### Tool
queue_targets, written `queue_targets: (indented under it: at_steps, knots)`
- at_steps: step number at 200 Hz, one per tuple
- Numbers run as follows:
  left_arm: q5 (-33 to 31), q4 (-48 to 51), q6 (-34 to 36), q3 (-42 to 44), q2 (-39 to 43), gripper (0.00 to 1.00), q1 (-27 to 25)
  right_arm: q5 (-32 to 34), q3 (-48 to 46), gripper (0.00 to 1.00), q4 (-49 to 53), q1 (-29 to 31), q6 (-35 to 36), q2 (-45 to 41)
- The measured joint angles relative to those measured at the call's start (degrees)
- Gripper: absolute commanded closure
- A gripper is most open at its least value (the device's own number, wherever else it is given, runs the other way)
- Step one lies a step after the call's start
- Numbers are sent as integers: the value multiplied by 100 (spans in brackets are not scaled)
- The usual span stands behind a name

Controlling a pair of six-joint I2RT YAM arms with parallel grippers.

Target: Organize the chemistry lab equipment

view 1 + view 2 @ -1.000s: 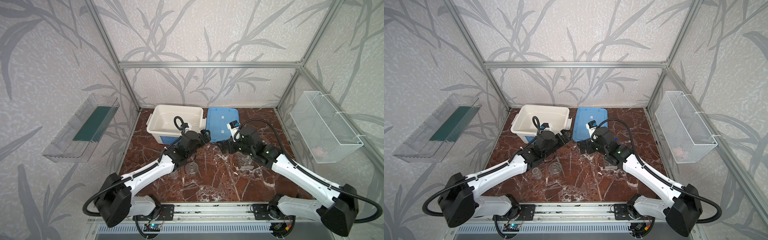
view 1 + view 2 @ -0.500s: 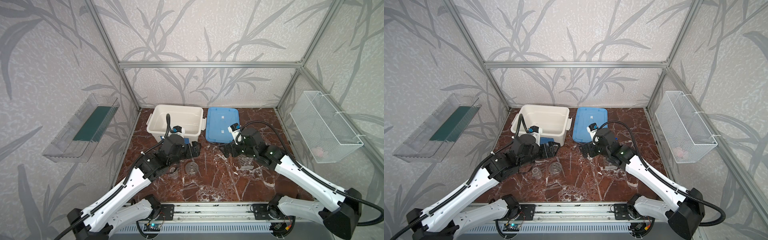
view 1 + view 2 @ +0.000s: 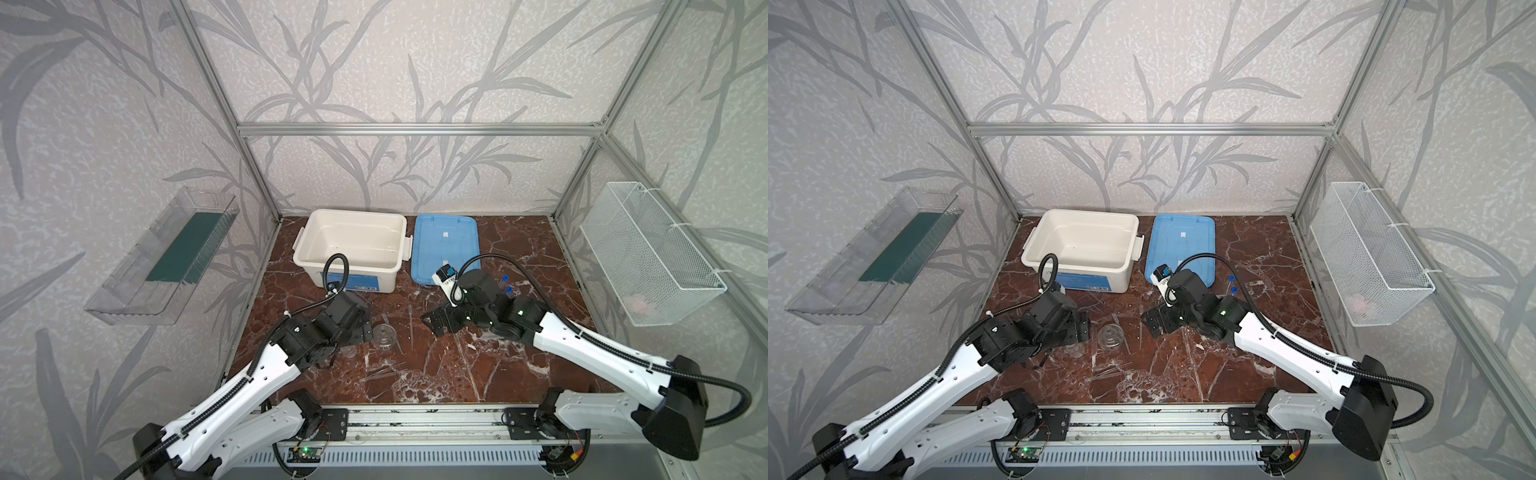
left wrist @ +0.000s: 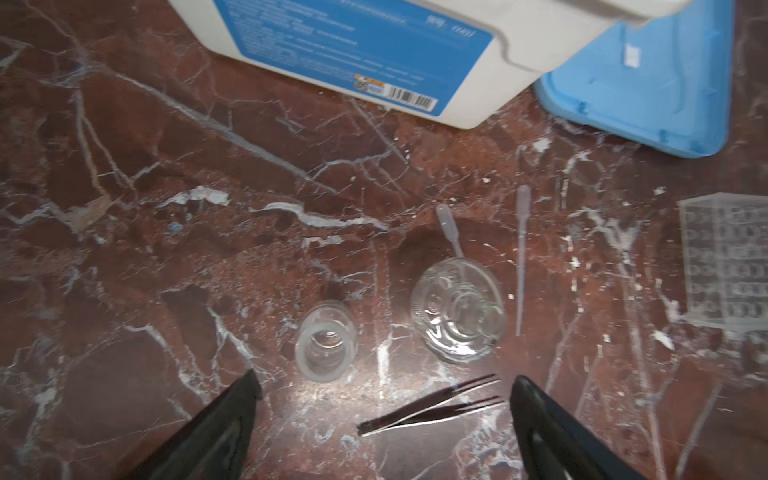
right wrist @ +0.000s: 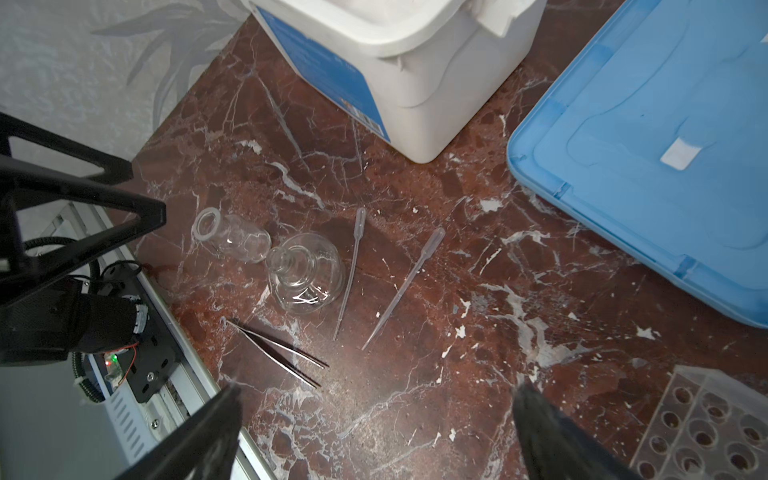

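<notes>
The left gripper (image 4: pixel 382 376) is hanging wide open and empty, tweezers (image 4: pixel 432 409) lying between its fingers (image 4: pixel 224 424), a jar (image 4: pixel 326 340) and a flask (image 4: pixel 457 309) sitting just beyond the tips, 2 pipettes (image 4: pixel 521 257) beside the flask. The right gripper (image 5: pixel 378 388) is also gaping empty, the rack (image 5: pixel 706 428) sitting by 1 finger. In a top view, 2 blue-capped tubes (image 3: pixel 508 286) are lying beside its wrist, near the lid (image 3: pixel 446 245).

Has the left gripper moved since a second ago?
Yes. The left gripper has drawn back from the white tub's front right corner toward the near edge of the table.
</notes>
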State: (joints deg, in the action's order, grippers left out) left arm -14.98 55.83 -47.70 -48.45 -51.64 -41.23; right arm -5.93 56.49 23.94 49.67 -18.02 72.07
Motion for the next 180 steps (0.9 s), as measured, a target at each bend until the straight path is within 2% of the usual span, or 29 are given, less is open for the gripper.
queue_targets:
  at_steps: [56,65,96,129,159,180]
  knots:
    - [48,-435,-20,975,-170,17,511,-57,7,1,-120,122,-103,85]
    - [109,-560,13,1069,-214,22,564,-66,28,1,-142,136,-127,96]
    - [210,-927,76,1121,-319,27,616,-85,138,1,-234,177,-173,175]
    - [223,-1158,127,1134,-662,42,616,-83,153,1,-284,177,-188,245]
    - [269,-1266,153,1200,-817,50,619,-76,153,1,-297,177,-188,267]
    - [289,-1298,155,1211,-839,50,619,-70,155,1,-308,177,-188,297]
